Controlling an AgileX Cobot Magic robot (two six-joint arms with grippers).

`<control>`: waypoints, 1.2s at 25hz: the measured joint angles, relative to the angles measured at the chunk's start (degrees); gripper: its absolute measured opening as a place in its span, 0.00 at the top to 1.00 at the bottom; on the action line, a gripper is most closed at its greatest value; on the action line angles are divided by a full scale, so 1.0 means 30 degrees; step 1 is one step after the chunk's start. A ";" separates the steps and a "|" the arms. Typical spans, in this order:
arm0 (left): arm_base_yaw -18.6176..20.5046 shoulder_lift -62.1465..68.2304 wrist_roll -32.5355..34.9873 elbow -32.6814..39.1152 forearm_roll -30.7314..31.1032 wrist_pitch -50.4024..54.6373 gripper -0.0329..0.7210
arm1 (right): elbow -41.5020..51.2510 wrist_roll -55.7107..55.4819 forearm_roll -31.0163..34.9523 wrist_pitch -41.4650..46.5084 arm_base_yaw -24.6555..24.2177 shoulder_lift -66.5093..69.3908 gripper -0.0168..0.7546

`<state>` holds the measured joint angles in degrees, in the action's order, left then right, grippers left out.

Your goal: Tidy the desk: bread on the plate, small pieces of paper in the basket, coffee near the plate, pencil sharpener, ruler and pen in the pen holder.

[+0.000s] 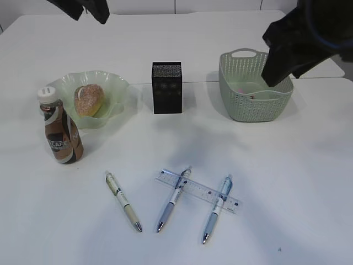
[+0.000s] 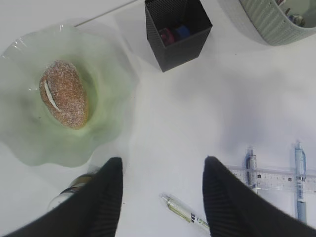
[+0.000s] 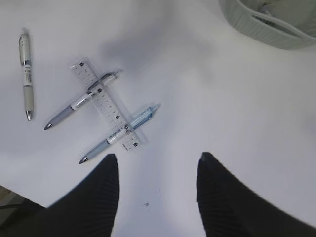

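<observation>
While both arms hang above the table, left gripper (image 2: 160, 197) parted and empty over the coffee bottle (image 1: 60, 128) and plate (image 1: 116, 91) with bread (image 1: 89, 99), right gripper (image 3: 155, 190) parted and empty, ruler (image 1: 198, 191) on top of two pens near front, basket (image 1: 254, 88) far right.

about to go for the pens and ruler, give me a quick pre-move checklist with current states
1. Bread on plate: ok.
2. Coffee bottle beside plate: ok.
3. Pen holder upright, with room: ok; two small items already inside.
4. Ruler free to lift: ok, it lies on top of two pens.
5. Third pen clear of the others: ok.
6. Left end effector and right end effector open and empty: ok.
</observation>
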<state>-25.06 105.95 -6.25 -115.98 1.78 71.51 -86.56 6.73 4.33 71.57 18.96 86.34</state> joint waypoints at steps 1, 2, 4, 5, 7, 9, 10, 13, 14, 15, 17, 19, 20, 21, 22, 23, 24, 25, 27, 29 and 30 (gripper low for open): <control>0.0000 -0.0234 0.0000 0.0000 0.0000 0.0037 0.47 | 0.0000 0.0257 0.0140 0.0000 0.0000 0.0220 0.45; 0.0000 -0.0453 0.0000 0.0000 0.0000 0.0033 0.48 | 0.0000 0.0257 0.0140 0.0000 0.0000 0.0220 0.45; 0.0000 -0.0864 -0.0033 0.0000 0.0000 0.0077 0.48 | 0.0000 0.0788 0.0264 0.0000 0.0000 0.1008 0.45; 0.0000 -0.1112 -0.0033 0.0000 0.0000 0.0077 0.48 | 0.0000 0.0868 0.0294 0.0000 0.0000 0.1335 0.45; 0.0000 -0.1610 -0.0033 0.0000 0.0000 0.0156 0.48 | 0.0000 0.0988 0.0334 0.0000 0.0000 0.1735 0.45; 0.0000 -0.2168 -0.0033 0.0000 0.0000 0.0156 0.48 | 0.0000 0.1277 0.0373 0.0000 0.0036 0.2106 0.45; 0.0000 -0.2384 -0.0033 0.0000 0.0000 0.0167 0.48 | 0.0000 0.1546 0.0511 -0.0035 0.0063 0.2335 0.45; 0.0000 -0.3061 -0.0033 0.0000 0.0000 0.0208 0.48 | 0.0000 0.2178 0.0954 -0.0035 0.0109 0.2803 0.45; 0.0000 -0.3194 -0.0033 0.0000 0.0000 0.0241 0.48 | 0.0000 0.2494 0.1072 -0.0035 0.0107 0.2950 0.45; 0.0000 -0.3382 -0.0033 0.0000 0.0107 0.0241 0.48 | 0.0000 0.2681 0.1107 -0.0035 0.0107 0.3053 0.45; 0.0000 -0.3745 -0.0033 0.0041 0.0623 0.0277 0.48 | 0.0000 0.2921 0.1107 -0.0072 0.0197 0.3211 0.45; 0.0000 -0.4257 -0.0033 0.0564 0.1338 0.0277 0.48 | 0.0000 0.3158 0.1107 -0.0072 0.0333 0.3249 0.45; 0.0042 -0.4653 -0.0033 0.1106 0.1643 0.0277 0.48 | 0.0000 0.3164 0.1107 -0.0072 0.0435 0.3249 0.45; 0.0157 -0.5007 -0.0033 0.1649 0.1872 0.0277 0.48 | 0.0000 0.3263 0.1107 -0.0072 0.0678 0.3249 0.45; 0.0299 -0.5435 -0.0033 0.2319 0.1956 0.0277 0.48 | 0.0000 0.3316 0.1107 -0.0072 0.0933 0.3289 0.45; 0.0472 -0.5868 -0.0033 0.3003 0.1958 0.0277 0.48 | 0.0000 0.3339 0.1107 -0.0072 0.1045 0.3289 0.45; 0.0715 -0.6291 -0.0033 0.3658 0.1958 0.0277 0.48 | 0.0000 0.3339 0.1107 -0.0072 0.1045 0.3289 0.45; 0.0975 -0.6628 -0.0033 0.4185 0.1958 0.0277 0.48 | 0.0000 0.3339 0.1107 -0.0072 0.1045 0.3289 0.45; 0.1515 -0.7446 -0.0033 0.5394 0.1958 0.0277 0.48 | 0.0000 0.3474 0.1107 -0.0108 0.1428 0.3326 0.45; 0.2004 -0.8195 -0.0033 0.6399 0.2009 0.0277 0.48 | 0.0000 0.3787 0.1107 -0.0108 0.1625 0.3364 0.45; 0.2220 -0.8605 -0.0033 0.6917 0.2148 0.0277 0.48 | 0.0000 0.3820 0.1107 -0.0108 0.1625 0.3364 0.45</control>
<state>-18.40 80.13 -6.34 -95.23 8.22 72.35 -86.56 18.19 7.65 71.25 23.83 96.43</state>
